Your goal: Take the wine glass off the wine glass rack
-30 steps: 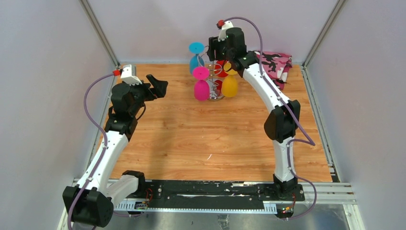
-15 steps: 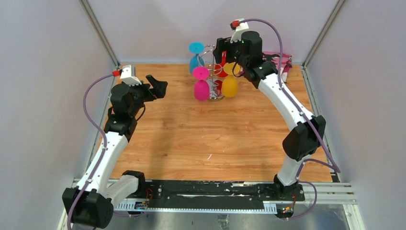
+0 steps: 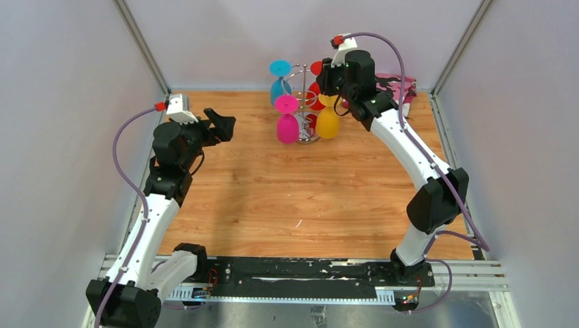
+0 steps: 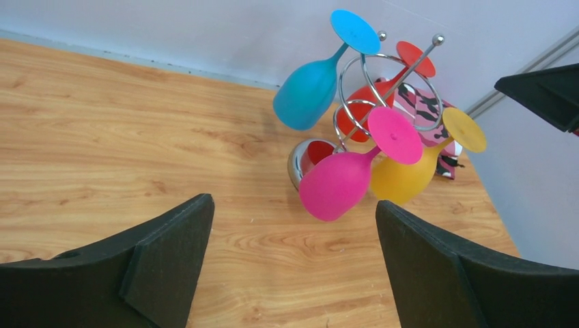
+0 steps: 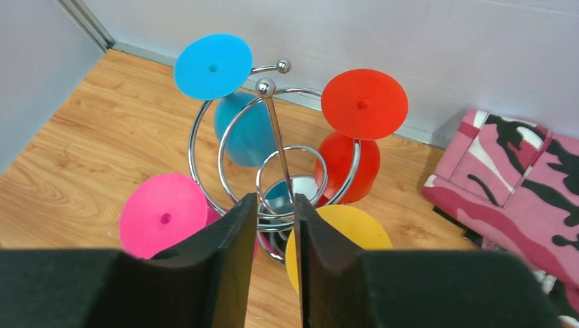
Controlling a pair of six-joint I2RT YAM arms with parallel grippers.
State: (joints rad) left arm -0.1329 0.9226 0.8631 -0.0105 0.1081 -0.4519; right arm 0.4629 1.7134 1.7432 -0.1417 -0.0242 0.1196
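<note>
The chrome wine glass rack (image 3: pixel 299 70) stands at the back of the wooden table. Blue (image 3: pixel 279 89), pink (image 3: pixel 287 128), yellow (image 3: pixel 328 124) and red (image 3: pixel 315 101) wine glasses hang upside down from it. My right gripper (image 3: pixel 326 75) hovers just above the rack's right side. In the right wrist view its jaws (image 5: pixel 275 203) are nearly together with nothing between them, over the rack's post (image 5: pixel 274 130). My left gripper (image 3: pixel 224 123) is open and empty, left of the rack. Its view shows the pink glass (image 4: pixel 334 184) ahead between the fingers.
A pink camouflage cloth (image 3: pixel 399 86) lies at the back right corner, behind the right arm, and also shows in the right wrist view (image 5: pixel 505 178). Grey walls close in the table on three sides. Bare wood (image 3: pixel 293 191) spans the table's middle and front.
My right gripper has moved right and a little up from over the rack's centre, and its elbow has swung outward. My left arm has shifted slightly left.
</note>
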